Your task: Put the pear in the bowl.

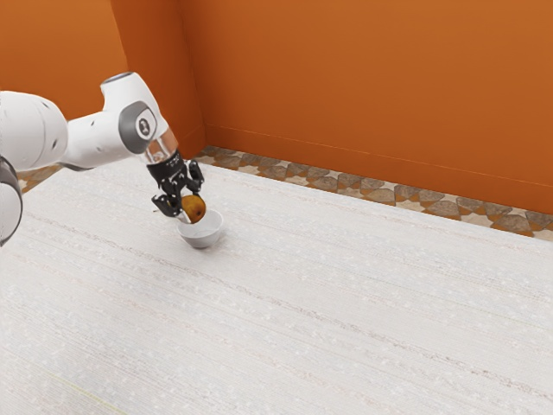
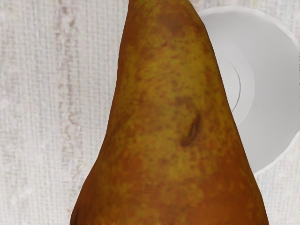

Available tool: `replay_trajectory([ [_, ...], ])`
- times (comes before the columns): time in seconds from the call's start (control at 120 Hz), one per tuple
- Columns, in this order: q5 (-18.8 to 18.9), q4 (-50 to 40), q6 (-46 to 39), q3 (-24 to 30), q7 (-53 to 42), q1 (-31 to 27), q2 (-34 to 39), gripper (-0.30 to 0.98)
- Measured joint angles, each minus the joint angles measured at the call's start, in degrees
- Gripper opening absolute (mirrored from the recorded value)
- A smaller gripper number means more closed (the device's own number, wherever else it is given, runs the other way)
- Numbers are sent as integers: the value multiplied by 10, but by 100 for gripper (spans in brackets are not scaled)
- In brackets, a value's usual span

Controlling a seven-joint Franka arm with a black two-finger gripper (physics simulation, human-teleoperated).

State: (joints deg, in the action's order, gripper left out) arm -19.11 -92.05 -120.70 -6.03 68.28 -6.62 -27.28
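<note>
At the exterior view's left, the black, two-finger metal gripper [image 1: 187, 201] grips a brown-orange, rounded pear [image 1: 193, 208] at the far-left rim of a white, round bowl [image 1: 202, 235] on the pale, streaked table [image 1: 328, 303].

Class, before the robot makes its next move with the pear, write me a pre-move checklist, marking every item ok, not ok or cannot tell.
1. Pear gripped between the fingers of the gripper: ok.
2. Bowl upright on the table, opening upward: ok.
3. Pear centred over the bowl: not ok; the wrist view shows the bowl off to one side.
4. Pear's underside above the rim: cannot tell.
5. Bowl's whole inside free: cannot tell; the pear hides part of it.
</note>
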Motion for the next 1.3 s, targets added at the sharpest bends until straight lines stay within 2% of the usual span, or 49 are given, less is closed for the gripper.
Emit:
replay_trajectory([
  [0.325,-1,52,10,34,-3,-38,-57,19],
  [0.708,-3,88,11,39,-7,-48,-86,21],
  [0.85,-3,91,10,38,-12,-48,-90,43],
  [0.958,2,91,9,39,-17,-48,-91,53],
  [1.158,9,88,8,38,-23,-42,-82,63],
  [1.3,50,78,41,35,-36,-17,-19,66],
])
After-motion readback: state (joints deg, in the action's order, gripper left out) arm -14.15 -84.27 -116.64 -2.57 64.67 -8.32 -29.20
